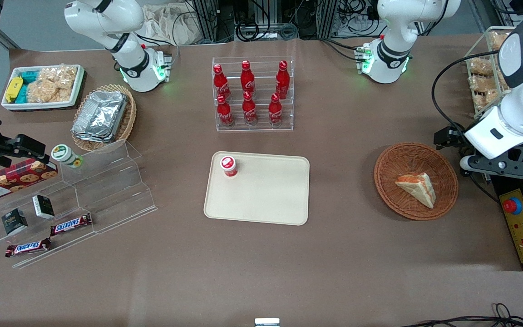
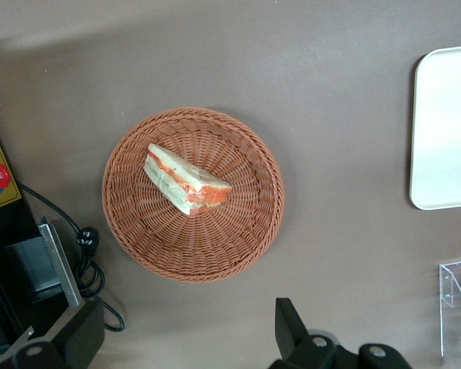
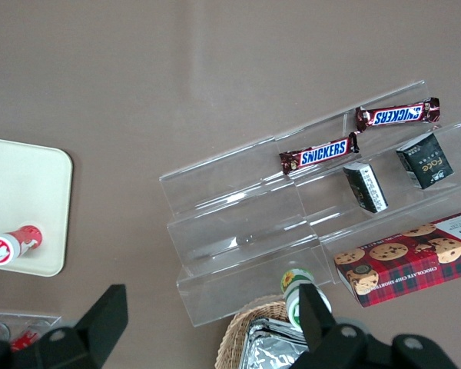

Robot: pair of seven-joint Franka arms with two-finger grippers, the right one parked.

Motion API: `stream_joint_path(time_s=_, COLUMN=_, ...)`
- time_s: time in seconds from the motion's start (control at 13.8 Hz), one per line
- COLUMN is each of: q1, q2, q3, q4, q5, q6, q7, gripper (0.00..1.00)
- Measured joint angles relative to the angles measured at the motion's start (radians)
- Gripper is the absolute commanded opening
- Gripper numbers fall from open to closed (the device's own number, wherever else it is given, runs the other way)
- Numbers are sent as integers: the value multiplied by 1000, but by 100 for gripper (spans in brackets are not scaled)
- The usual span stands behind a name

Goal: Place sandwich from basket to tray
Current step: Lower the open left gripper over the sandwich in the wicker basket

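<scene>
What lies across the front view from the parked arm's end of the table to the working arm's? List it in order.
Cookie box → clear stepped stand → tray → basket holding the sandwich → gripper, by the basket's rim at the working arm's end.

Sandwich (image 1: 417,187) (triangular wedge) lies in basket (image 1: 391,169); tray (image 1: 270,200) apart.

Desk (image 1: 357,254): brown matte cover, evenly lit from overhead. Cables (image 1: 261,22) and metal frames sit at desk's edge farthest from front cam.
</scene>
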Motion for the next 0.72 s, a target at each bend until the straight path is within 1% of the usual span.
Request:
stream_joint_path(time_s=0.43, q1=11, q2=21, q3=-3, q4=-1, q5=0, q6=-10, q7=-10, gripper=100)
stream_joint_path(time_s=0.58, q1=25, q2=45, q3=-3, q4=-18, q5=-1, q6=-8, q7=-91, gripper=100)
stream_joint_path(time_s=0.72, q1=43, q2=63, q3=-2, q4=-69, q5=-10, q6=73, q7=-244, gripper=100)
